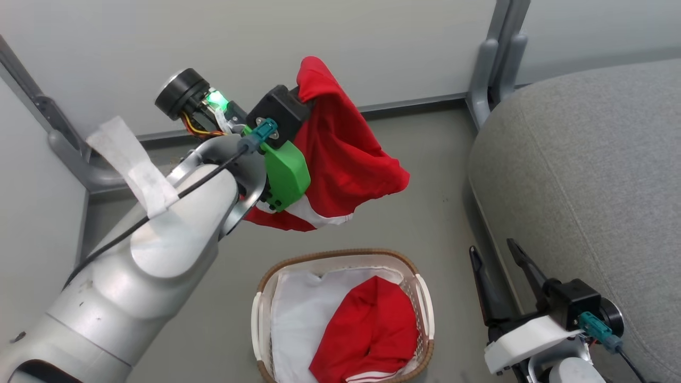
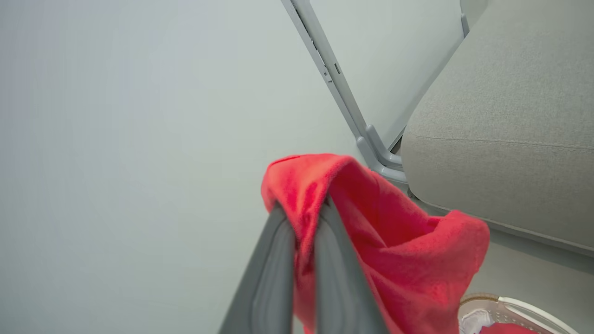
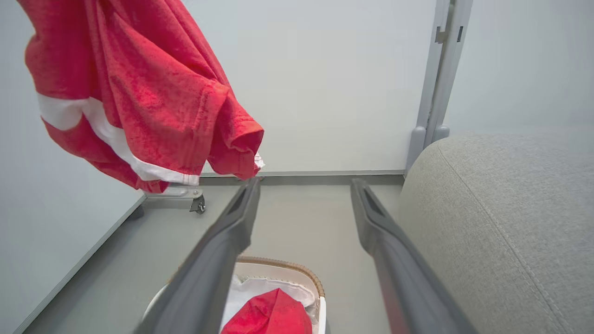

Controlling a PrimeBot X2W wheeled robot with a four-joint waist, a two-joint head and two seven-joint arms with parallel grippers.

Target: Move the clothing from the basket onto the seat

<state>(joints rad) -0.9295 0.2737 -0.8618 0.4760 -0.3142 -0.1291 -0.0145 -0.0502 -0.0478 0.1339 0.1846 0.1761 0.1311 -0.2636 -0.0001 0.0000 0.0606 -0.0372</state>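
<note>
One red garment with white trim hangs in the air above the floor, pinched at its top by my left gripper, which is shut on it; the cloth dangles left of the seat. A second red garment lies in the white lattice basket on a white liner sheet. The grey seat bulges at the right. My right gripper stands open and empty, low between basket and seat, its two dark fingers spread beside the basket.
Pale partition walls with grey metal posts and feet close off the back and left. A castor stands on the grey floor under the hanging garment. Bare floor lies between basket, wall and seat.
</note>
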